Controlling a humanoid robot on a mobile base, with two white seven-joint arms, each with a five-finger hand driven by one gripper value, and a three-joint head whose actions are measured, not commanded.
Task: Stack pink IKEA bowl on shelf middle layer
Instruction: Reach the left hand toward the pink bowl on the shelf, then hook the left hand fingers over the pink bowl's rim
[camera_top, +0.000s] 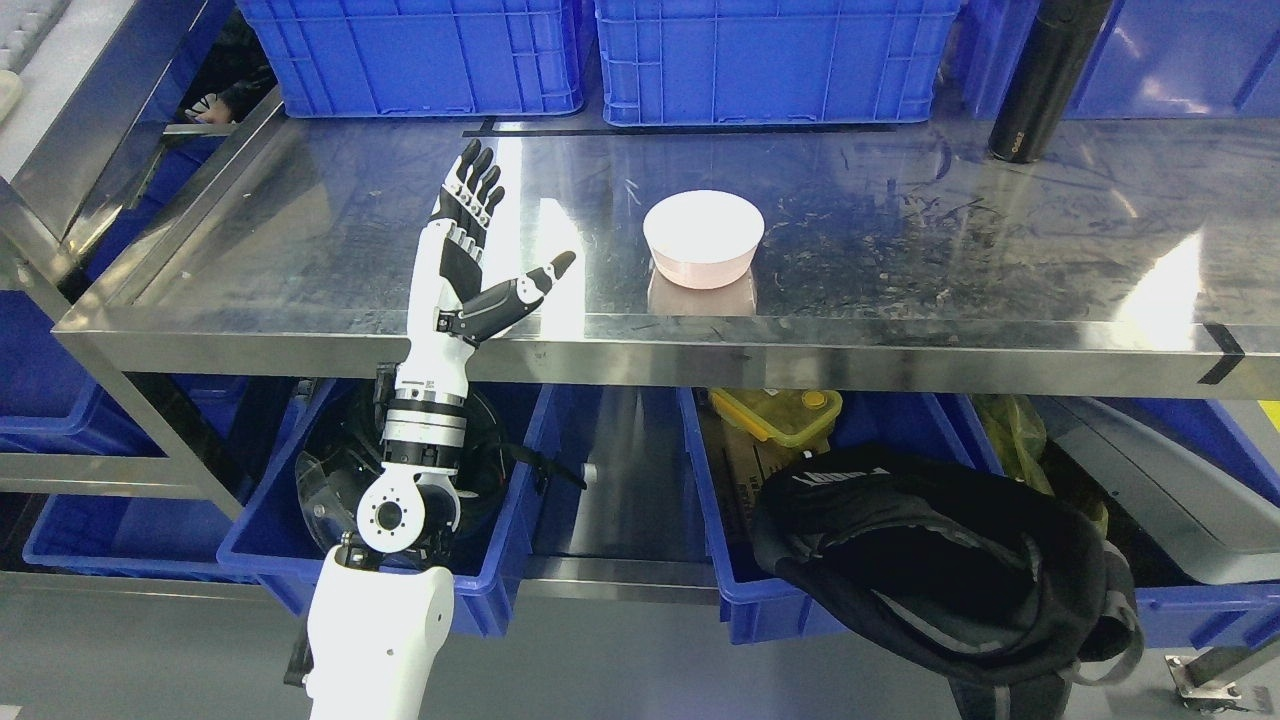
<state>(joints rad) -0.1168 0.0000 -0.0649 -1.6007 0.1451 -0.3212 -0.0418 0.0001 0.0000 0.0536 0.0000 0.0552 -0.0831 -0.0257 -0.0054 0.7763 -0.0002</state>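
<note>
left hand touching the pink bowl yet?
Apart. The head view shows bare steel shelf between the open left hand and the pink bowl; the thumb tip stops short of its rim.

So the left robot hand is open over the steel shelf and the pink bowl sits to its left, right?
Not quite. The head view shows the pink bowl to the right of the left robot hand, not its left. The robot hand is open over the steel shelf.

Looks to me like storeroom or lab workshop: steel shelf rack (900, 340), rows of blue plastic crates (770, 60) above and below, black backpack (930, 560) dumped in front.
</note>
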